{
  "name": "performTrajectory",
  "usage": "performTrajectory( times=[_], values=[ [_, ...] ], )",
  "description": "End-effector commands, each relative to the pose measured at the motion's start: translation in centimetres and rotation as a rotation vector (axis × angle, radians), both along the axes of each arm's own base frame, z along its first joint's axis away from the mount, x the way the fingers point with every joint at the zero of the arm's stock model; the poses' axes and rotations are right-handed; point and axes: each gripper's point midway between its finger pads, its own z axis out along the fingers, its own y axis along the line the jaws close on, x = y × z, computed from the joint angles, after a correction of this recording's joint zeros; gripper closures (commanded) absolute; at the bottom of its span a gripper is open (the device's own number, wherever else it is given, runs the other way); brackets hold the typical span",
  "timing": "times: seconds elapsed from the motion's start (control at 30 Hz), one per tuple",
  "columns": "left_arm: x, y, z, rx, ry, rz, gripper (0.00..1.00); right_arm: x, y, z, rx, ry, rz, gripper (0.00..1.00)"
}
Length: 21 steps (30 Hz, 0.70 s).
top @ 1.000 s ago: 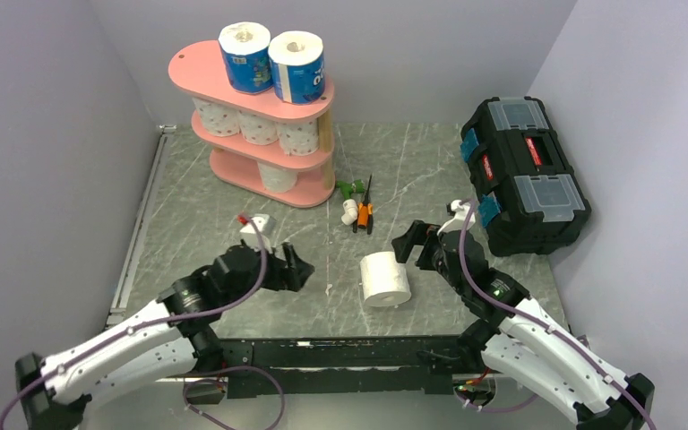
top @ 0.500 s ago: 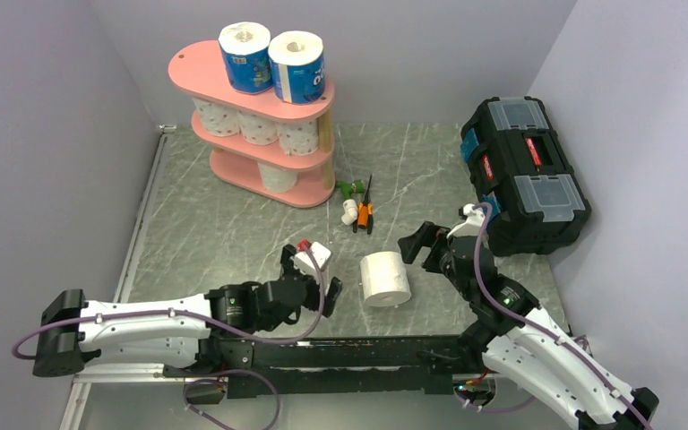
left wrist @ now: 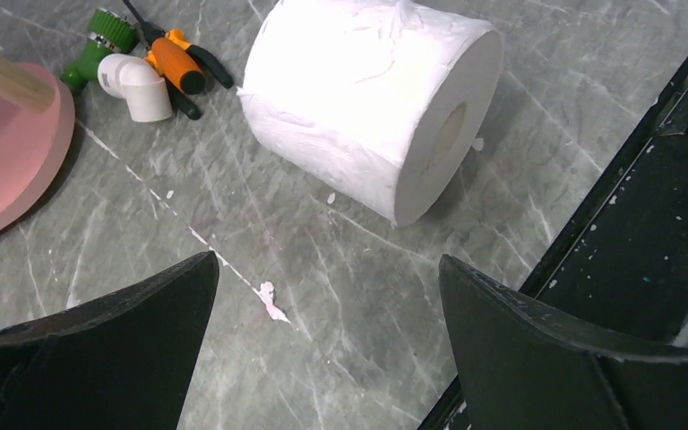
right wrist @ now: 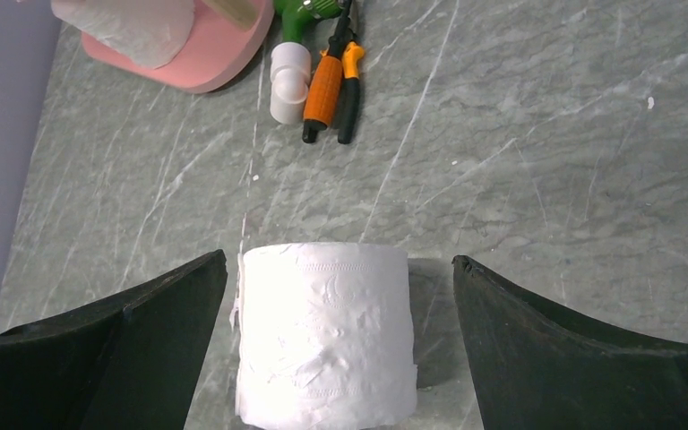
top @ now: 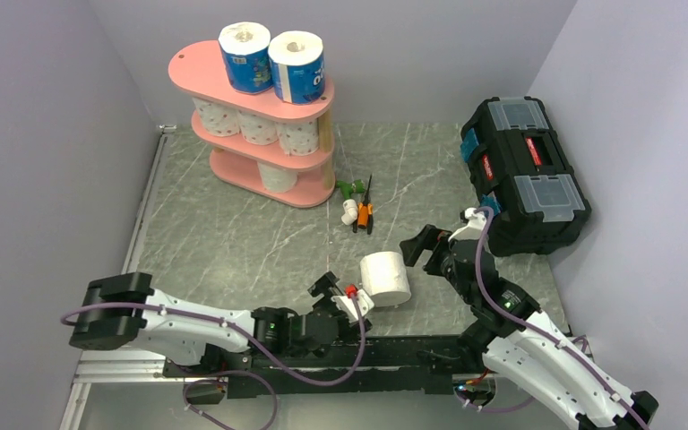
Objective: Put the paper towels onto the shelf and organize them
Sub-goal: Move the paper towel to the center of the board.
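Grey marble tabletop [top: 233, 233] on my overhead feed, walls close on three sides. One plain loose roll [top: 385, 279] lies on its side at about 6 o'clock, near the front rail. Left gripper [left wrist: 327, 278] is spread wide and holding nothing. From its wrist camera the roll sits ahead at 1 o'clock, clear of both fingers, hollow core turned toward the rail. Right gripper [right wrist: 340, 264] is also wide open and empty, and the roll shows right between its fingers, close to one and with a gap to the other. Up at 11 o'clock stands the pink shelf [top: 193, 63]: two blue-wrapped rolls [top: 245, 58] on top, three dotted rolls [top: 258, 125] on the middle tier, one roll [top: 278, 176] at the bottom. Black toolbox [top: 524, 175] sits at 2 o'clock, orange pliers [top: 365, 210] mid-table.
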Motion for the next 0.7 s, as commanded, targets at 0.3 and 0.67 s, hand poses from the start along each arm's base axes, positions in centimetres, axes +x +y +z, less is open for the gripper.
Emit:
performTrajectory(
  times=[0.3, 0.67],
  values=[
    [0.2, -6.8, 1.5, -0.107, -0.065, -0.014, 0.01, -0.1, -0.8, 0.1, -0.015, -0.012, -0.029, 0.00],
    [2.4, -8.5, -1.4, -0.016, -0.104, 0.057, 0.01, -0.4, -1.0, 0.1, -0.012, -0.010, -0.029, 0.00]
  ],
)
